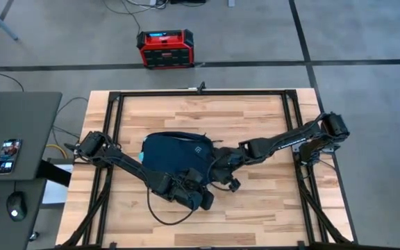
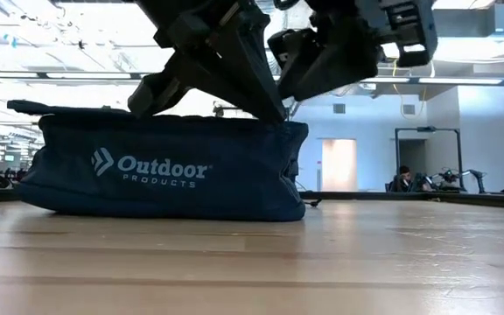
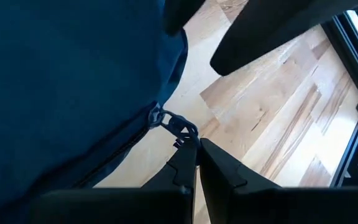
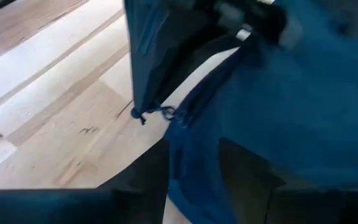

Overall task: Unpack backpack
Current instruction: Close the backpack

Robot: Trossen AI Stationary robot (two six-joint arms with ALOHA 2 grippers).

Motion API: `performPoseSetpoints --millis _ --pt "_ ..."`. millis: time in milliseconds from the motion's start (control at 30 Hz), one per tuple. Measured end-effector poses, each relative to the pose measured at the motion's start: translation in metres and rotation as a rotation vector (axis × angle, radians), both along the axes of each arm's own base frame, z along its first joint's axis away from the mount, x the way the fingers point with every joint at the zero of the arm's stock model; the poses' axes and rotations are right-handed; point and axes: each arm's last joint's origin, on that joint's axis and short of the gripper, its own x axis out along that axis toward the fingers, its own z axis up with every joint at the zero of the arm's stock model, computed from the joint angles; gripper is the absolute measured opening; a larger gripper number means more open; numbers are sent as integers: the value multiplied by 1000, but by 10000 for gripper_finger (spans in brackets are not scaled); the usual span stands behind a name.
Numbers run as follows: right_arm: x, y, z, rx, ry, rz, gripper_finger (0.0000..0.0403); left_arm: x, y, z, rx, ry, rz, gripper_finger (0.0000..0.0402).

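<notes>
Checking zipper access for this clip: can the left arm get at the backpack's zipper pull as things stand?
Probably yes. The left claw is already shut on the zipper pull at the backpack edge, with only bare table beyond. The right claw is open close by but doesn't block it.

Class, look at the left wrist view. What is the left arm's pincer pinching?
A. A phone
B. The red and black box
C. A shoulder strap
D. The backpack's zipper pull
D. In the left wrist view the left pincer is closed on the zipper pull at the edge of the navy backpack, above the wooden table.
</notes>
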Motion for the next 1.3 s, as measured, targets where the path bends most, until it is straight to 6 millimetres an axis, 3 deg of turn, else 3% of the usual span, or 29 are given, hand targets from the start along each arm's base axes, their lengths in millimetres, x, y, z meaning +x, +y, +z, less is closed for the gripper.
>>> performPoseSetpoints --millis 333,567,767,933,967,1300 --pt "-4 4 -5 9 46 -4 221 1 -1 1 0 -16 -8 0" --pt "7 7 -23 5 44 -3 223 3 -2 3 1 -42 -23 0" --pt "11 11 -45 -111 80 -3 168 5 -3 4 3 -60 -33 0" --pt "6 15 -45 -147 113 30 30 4 -3 4 6 -56 -36 0" --pt "4 15 -43 -156 120 39 17 4 -3 4 3 -56 -38 0" --pt "-13 9 -35 -172 239 52 0 -13 -25 3 -80 11 -77 0"
